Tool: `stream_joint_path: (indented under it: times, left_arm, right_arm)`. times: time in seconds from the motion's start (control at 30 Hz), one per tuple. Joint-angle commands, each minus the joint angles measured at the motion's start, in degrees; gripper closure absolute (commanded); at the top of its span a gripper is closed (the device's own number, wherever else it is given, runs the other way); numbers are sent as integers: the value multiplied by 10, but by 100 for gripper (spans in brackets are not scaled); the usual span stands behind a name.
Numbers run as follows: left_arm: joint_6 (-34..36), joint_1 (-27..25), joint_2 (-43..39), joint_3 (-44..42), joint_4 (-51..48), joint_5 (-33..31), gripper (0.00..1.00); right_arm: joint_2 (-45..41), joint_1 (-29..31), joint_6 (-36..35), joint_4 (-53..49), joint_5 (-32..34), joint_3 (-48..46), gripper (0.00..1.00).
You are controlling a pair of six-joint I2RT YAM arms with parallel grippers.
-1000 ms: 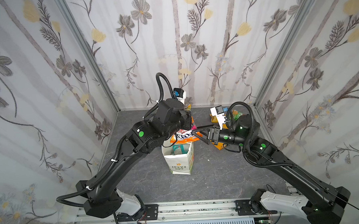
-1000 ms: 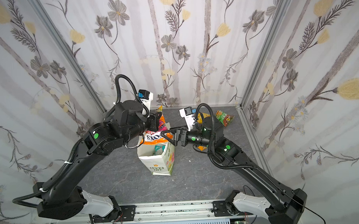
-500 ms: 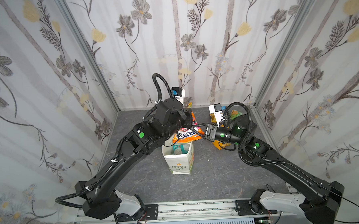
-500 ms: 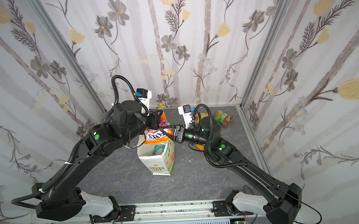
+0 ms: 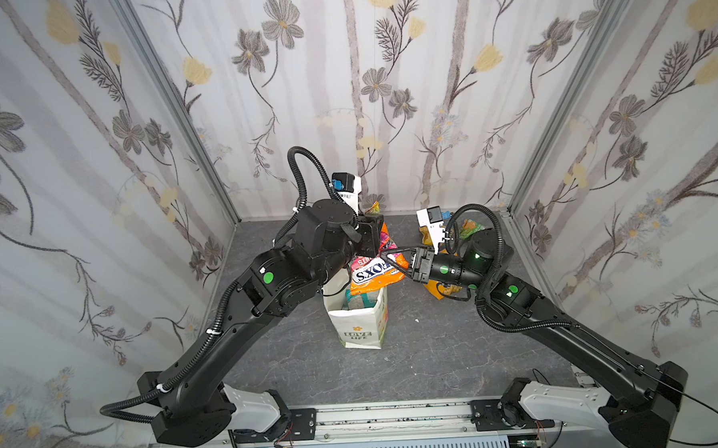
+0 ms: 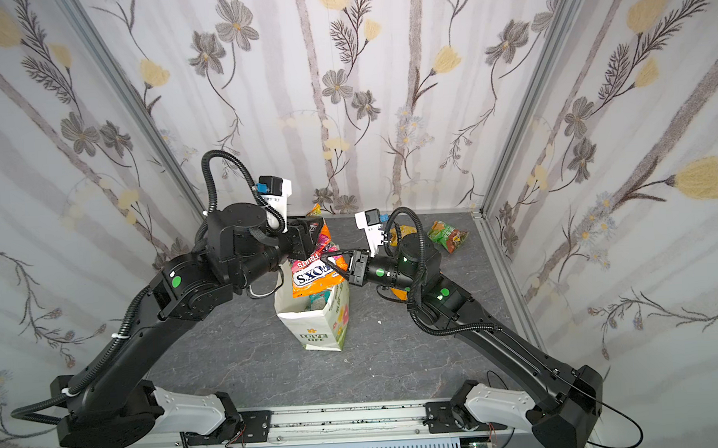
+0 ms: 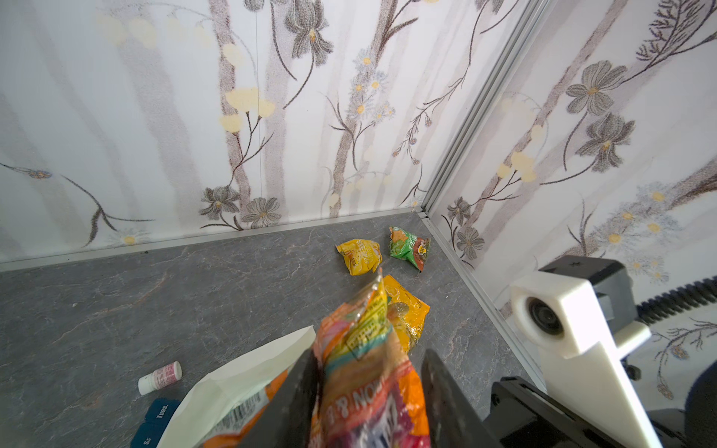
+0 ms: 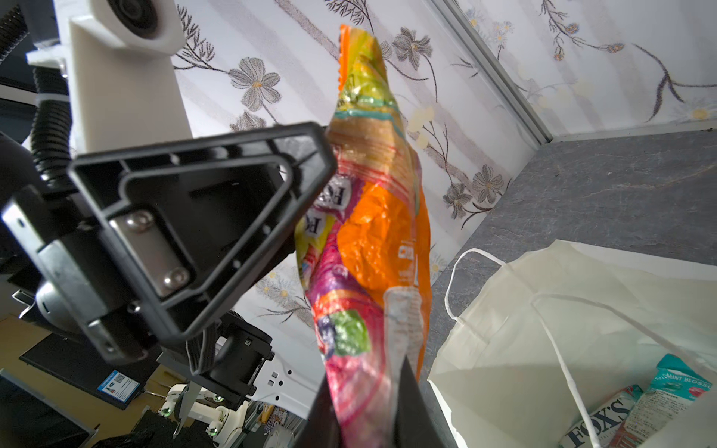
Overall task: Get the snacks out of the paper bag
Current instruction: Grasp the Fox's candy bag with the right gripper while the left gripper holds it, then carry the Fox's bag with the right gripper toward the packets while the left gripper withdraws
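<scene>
A red-orange snack packet [image 5: 372,272] [image 6: 313,275] hangs above the open paper bag [image 5: 357,329] [image 6: 318,333]. My right gripper [image 8: 364,391] [image 5: 390,257] is shut on one end of the packet [image 8: 372,232]. My left gripper [image 7: 368,355] [image 5: 370,237] stands open around the packet's other end [image 7: 364,372], which leans on one finger [image 7: 302,384] and is clear of the other. Inside the bag lie a teal packet [image 8: 675,384] and a teal-white FOX'S packet [image 8: 597,422]. Yellow [image 7: 359,256], green [image 7: 409,248] and orange-yellow [image 7: 407,314] packets lie on the table.
A small pink-and-white bottle [image 7: 160,378] and a dark blue case [image 7: 155,419] lie on the grey table beside the bag. Flowered walls [image 5: 356,108] close in the back and both sides. The loose packets sit in the back right corner.
My right gripper reached in and shut on the red-orange packet. My left gripper, shut on it before, has opened its jaws. The packet stays above the bag.
</scene>
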Motion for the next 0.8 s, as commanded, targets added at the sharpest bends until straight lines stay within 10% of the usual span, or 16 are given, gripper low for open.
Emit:
stream_joint_path:
  times: [0.0,0.33,0.77]
  left_arm:
    - [5,0,-15,-2,22,5,44]
    - [53,-4,-71,-24,-12,116,12]
    - [143,-115,-59,-71,-49,136,0]
  right_arm:
    - [-2,-3,-10,5,14,10,100]
    - [-12,-98,-23,-19,-29,19,100]
    - [-2,-376,-46,-40,-151,-22,100]
